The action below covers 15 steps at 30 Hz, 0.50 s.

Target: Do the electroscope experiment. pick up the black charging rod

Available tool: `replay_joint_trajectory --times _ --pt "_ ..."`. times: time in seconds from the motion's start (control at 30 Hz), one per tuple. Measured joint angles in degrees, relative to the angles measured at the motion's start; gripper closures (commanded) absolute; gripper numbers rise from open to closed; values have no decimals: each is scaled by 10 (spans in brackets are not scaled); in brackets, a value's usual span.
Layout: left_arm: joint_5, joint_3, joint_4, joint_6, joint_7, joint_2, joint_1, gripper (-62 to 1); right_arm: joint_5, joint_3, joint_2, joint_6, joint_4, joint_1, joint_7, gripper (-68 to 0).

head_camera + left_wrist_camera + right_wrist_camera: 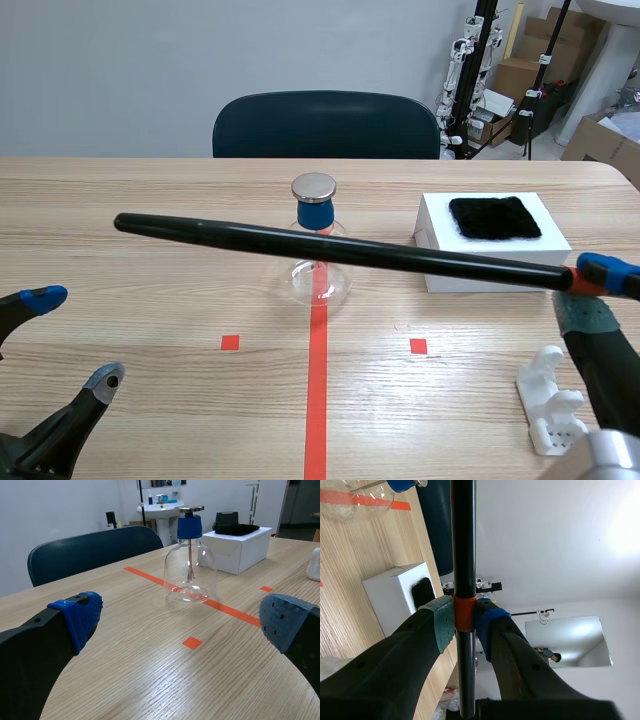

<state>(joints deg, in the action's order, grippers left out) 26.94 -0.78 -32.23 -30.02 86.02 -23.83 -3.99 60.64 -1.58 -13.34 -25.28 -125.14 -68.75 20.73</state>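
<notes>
Two claws in shot, and only one is busy: the right claw point(596, 292) is clamped on the black charging rod point(330, 246), its pads pinching the orange band point(464, 615) near the back end. We see the rod hanging clear of the desk point(150, 330), nearly level, running from the right claw across the front of the glass electroscope point(190, 575) and on past it to the left. So we call the pick-up as good as done: rod gripped, rod off the wood. What is left, by our reckoning, is the experiment itself. The black cloth point(495, 217) lies on the white box point(438, 225), and the rod's tip sits well to the left of the electroscope's metal cap point(314, 187). The left claw point(75, 337) hovers low over the desk, spread wide, holding nothing. Now the blind spots: the rod's short tail disappears behind the right claw, the white stand point(552, 405) is partly covered by that arm, and we cannot make out the leaves inside the glass.
</notes>
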Motion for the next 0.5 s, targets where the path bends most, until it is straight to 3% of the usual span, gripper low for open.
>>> replay_joint_trajectory --times 0.5 --pt "0 0 0 0 0 0 0 -623 0 0 0 0 0 0 3 -17"
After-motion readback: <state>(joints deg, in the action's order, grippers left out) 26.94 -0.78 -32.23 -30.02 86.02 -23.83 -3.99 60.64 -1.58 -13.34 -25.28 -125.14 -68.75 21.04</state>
